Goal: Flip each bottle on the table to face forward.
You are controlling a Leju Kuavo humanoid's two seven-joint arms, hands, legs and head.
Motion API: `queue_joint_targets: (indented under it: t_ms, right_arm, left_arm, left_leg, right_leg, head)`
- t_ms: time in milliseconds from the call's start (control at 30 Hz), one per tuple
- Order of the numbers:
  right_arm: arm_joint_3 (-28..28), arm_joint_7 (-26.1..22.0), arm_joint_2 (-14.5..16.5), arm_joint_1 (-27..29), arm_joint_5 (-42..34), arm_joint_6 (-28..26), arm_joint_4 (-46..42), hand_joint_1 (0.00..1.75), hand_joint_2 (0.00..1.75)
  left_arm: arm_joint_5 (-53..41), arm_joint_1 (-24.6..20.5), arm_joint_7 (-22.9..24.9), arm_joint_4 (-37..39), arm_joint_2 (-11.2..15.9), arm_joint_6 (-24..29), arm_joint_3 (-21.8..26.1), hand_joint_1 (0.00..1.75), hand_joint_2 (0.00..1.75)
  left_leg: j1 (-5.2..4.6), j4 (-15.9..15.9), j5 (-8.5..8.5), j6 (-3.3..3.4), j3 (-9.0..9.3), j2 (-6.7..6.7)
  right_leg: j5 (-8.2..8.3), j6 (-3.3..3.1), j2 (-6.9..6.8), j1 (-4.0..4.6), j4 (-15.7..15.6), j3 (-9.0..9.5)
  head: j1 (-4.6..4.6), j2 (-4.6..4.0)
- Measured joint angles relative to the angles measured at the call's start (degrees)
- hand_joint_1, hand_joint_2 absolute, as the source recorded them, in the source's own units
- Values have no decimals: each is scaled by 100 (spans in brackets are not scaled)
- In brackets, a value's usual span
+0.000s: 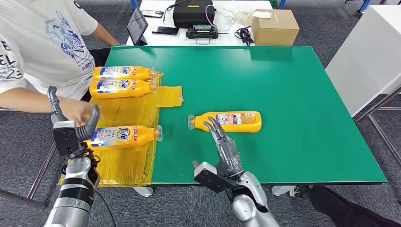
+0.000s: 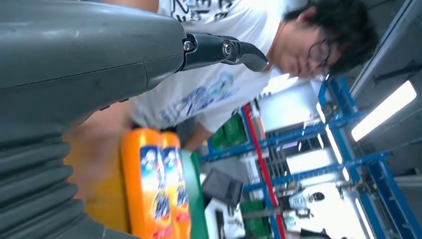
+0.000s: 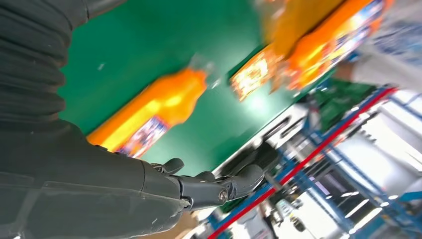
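Head view: green table (image 1: 293, 94), yellow sheet (image 1: 127, 113) with three Tide-front bottles (image 1: 124, 136), apparently already flipped; lone back-label bottle (image 1: 230, 121) lying mid-table, likely next. Right hand (image 1: 222, 144) spread, empty, fingertips well above it; left hand (image 1: 71, 130) raised, spread, near person's hand (image 1: 75, 111). Workshop clutter behind.

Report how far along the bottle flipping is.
Looks done: three bottles lie on the yellow sheet with brand labels up, two at the far end and one nearer.

In hand: nothing. The right hand hovers, fingers spread, well above the lone bottle on the green table. The left hand hovers open.

Left: that lone bottle, which seems to show its back label.
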Motion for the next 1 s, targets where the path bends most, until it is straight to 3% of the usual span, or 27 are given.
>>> queue_joint_targets:
  t_ms: [300, 1000]
  right_arm:
    - [-476, 254, -374, -366, 409, -42, 128, 0, 175]
    - [-673, 239, -418, -355, 462, -30, 65, 0, 175]
  left_arm:
    - [-26, 464, 9, -182, -267, -656, -181, 0, 175]
    - [-141, 816, 64, -287, -487, -1034, -372, 0, 175]
  left_leg:
    - [-1, 1, -2, 2, -7, 0]
    - [0, 1, -2, 1, -15, 1]
  right_leg:
    - [0, 1, 0, 0, 0, -7]
    - [0, 1, 0, 0, 0, -16]
  head:
    - [-1, 0]
    - [-1, 0]
